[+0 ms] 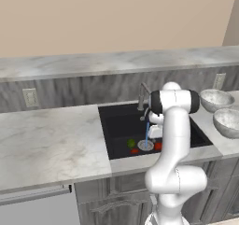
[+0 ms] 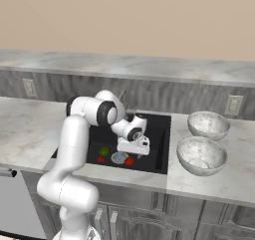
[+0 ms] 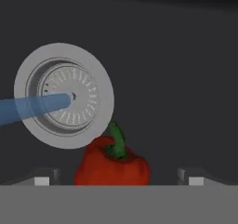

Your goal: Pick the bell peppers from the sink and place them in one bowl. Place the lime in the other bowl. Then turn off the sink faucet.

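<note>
Two peppers (image 2: 129,161) and lime (image 2: 104,150) around the drain (image 2: 119,157) in the sink (image 2: 159,134), bowls (image 2: 201,155) right.

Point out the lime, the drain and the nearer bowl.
lime (image 2: 104,150), right base view, its top.
drain (image 3: 65,95), hand view, silver strainer.
nearer bowl (image 2: 185,147), right base view, left rim.

The marble counter (image 2: 30,129) carries two bowls (image 2: 208,124) (image 2: 201,155) beside its sunken sink (image 2: 158,149).
</note>
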